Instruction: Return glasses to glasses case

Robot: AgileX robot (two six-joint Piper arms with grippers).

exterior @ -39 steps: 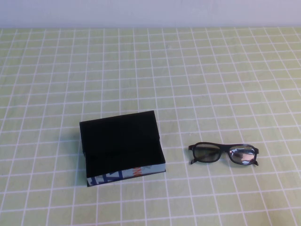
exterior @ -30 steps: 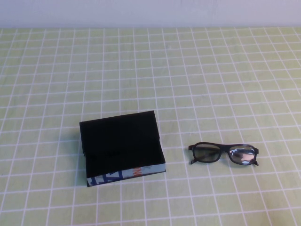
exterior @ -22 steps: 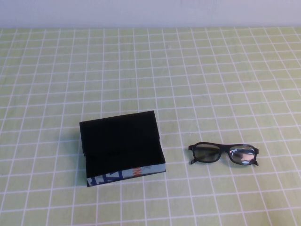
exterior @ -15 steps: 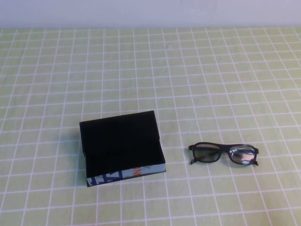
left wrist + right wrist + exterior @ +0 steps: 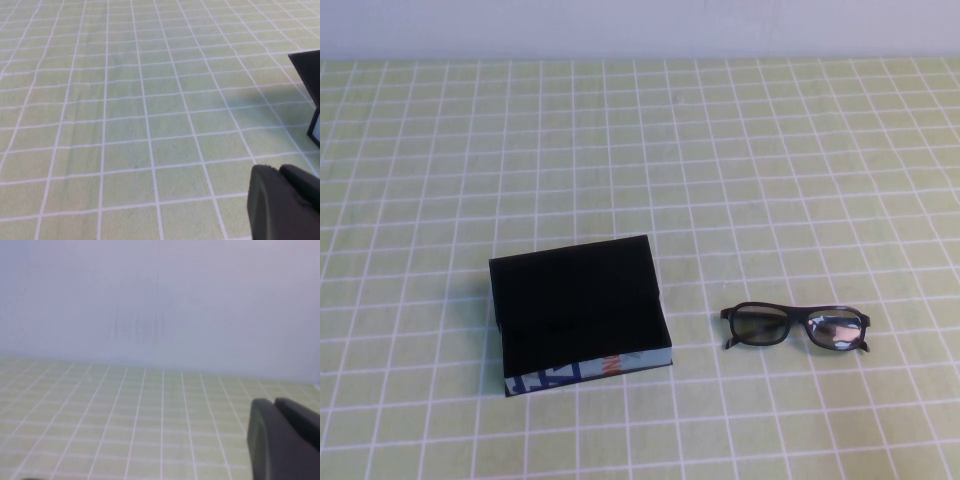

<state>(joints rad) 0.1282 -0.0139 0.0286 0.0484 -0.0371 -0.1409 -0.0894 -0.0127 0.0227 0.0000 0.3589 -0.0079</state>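
The glasses [image 5: 796,327] lie on the green checked cloth [image 5: 770,180], near the robot and a bit to the right. The case [image 5: 578,311] sits open to their left, only a small gap from them, and nothing is in it yet. The long way of the glasses runs left to right, and the lenses face the near side. Their arms look folded, with only short tips showing at the ends. The long way of the case also runs about left to right, turned just a little. No arm shows in the high view, so both arms are back out of that picture. The right gripper [image 5: 285,440] shows only in its own camera, as two dark fingers pressed together, so it is closed and holds nothing. It looks out over the cloth toward the far wall [image 5: 150,300]. The left gripper [image 5: 285,202] shows in its own camera too, above bare cloth, with a corner of the case close by. Its fingers look pressed together, and it holds nothing. The glasses are on the right side, so I think the right arm is the nearer one. It would need to open, come down over the middle of the frame, and then carry the glasses left to the case.
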